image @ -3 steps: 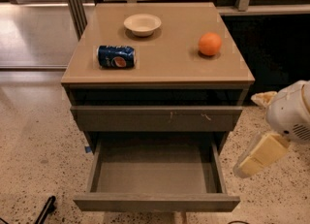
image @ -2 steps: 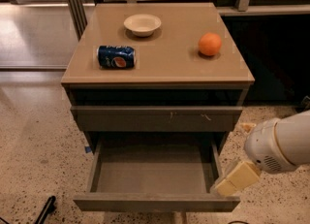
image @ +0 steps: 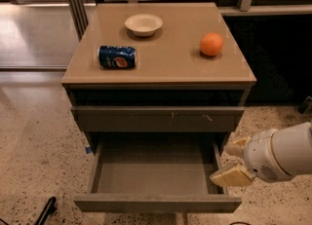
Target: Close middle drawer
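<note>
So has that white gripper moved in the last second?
Yes. The gripper has come left and down, from out beside the cabinet to the right front corner of the open middle drawer, which has not shifted.

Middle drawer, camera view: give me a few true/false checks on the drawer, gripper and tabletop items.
1. The middle drawer is pulled out, with nothing inside. True.
2. The gripper hovers over the cabinet top. False: it is low, beside the drawer's right front corner.
3. The soda can stands upright. False: it lies on its side.
4. The orange sits right of the bowl. True.
</note>
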`<state>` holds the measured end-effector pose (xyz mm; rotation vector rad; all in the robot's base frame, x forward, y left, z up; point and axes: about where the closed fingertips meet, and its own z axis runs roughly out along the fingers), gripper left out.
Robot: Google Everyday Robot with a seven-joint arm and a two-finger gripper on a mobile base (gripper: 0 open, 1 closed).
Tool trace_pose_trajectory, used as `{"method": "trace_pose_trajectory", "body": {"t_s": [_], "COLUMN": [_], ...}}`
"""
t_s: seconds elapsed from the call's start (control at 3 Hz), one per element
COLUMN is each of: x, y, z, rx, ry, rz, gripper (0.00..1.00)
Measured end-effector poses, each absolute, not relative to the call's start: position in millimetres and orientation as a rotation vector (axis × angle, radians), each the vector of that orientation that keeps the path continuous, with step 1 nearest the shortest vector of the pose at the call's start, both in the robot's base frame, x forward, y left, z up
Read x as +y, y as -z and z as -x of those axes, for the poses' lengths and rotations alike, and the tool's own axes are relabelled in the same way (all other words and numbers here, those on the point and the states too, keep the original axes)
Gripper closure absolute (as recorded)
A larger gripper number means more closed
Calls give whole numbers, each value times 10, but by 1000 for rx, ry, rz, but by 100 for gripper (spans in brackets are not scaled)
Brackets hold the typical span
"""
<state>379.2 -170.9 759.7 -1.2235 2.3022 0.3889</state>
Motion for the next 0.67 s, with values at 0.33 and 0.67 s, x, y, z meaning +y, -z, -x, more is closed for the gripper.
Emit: {"method": "trace_pose_trajectory", "body": {"t_s": [0.33, 0.67], "x": [-1709, -1679], "y": [-7597, -7558], "z": [-3792, -3725], "rx": [2302, 2277], "ry": [-389, -373], "rz": [1223, 1216], "gripper": [65, 88]}}
